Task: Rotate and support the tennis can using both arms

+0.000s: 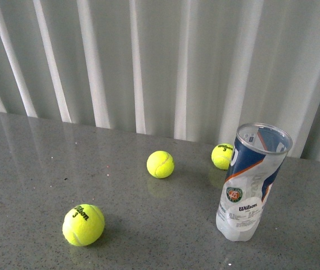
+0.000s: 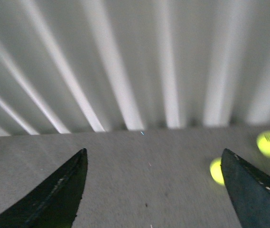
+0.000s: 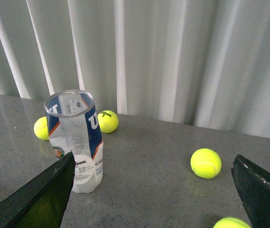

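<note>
Front view looks down over the counter (image 1: 30, 163) toward curtains (image 1: 148, 62); both wrist views face likewise, sharing the balls (image 3: 206, 163).

Two black pointy fingers (image 2: 54, 199) are showing on the left pincer (image 2: 153, 190); the right pincer (image 3: 153, 194) is looking the same.

A grey speckled table (image 1: 30, 169) is carrying everything here, its glossy top reflecting the pale curtain behind it. The tennis can (image 1: 252, 183) is standing upright and open-topped toward the right side. Several yellow tennis balls are lying loose on the surface: one ball (image 1: 83, 224) is sitting nearest the front, a second ball (image 1: 160, 164) is resting mid-table, and a third ball (image 1: 222, 156) is sitting just behind the can.
</note>
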